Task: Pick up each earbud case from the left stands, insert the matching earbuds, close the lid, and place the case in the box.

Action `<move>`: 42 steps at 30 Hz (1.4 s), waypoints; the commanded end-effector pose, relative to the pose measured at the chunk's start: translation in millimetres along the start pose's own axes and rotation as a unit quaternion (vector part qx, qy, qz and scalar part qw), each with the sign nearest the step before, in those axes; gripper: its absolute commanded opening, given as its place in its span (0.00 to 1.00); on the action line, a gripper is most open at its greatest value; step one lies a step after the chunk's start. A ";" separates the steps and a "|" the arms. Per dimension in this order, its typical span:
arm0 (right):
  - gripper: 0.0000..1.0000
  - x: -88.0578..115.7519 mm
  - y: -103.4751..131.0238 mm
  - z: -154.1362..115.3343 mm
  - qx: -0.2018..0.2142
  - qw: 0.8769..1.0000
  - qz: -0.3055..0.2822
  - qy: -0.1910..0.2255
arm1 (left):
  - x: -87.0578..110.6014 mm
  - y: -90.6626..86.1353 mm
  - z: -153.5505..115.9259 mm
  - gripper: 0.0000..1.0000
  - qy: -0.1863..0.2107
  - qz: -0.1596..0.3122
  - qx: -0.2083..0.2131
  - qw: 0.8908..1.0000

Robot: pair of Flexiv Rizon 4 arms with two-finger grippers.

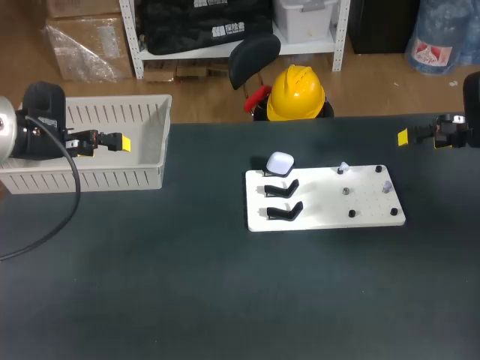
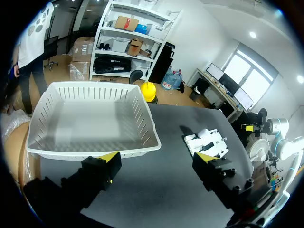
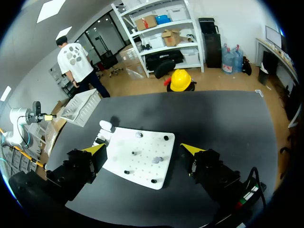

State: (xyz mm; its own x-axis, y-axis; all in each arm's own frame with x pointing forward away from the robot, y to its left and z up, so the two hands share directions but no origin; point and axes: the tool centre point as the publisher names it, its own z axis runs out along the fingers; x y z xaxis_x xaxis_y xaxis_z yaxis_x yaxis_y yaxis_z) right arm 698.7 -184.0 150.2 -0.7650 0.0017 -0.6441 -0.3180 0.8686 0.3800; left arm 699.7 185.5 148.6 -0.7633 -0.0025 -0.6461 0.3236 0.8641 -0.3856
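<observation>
White case [image 1: 280,163], perhaps lilac-tinted; black stands [image 1: 285,187]

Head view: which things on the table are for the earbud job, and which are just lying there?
For the job:
white earbud case, on the far stand
two empty black stands
white board
small pale pieces on the board, probably earbuds
slatted box

Just lying there:
nothing; the black cable trailing past the box is part of the left arm
</observation>
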 end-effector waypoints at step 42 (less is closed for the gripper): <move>1.00 -0.3 -0.9 0.9 -0.001 1.000 0.000 0.000 | -17.4 -20.1 20.6 1.00 -0.075 0.393 0.310 0.862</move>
State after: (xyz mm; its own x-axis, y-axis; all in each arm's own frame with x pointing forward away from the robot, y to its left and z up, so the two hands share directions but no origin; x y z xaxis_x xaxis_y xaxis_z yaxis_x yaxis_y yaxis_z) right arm 698.7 -184.0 150.2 -0.7649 0.0017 -0.6441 -0.3180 0.8686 0.3799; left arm 715.9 151.4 155.6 -0.2603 0.4541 -0.8521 0.8774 0.4797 -0.0124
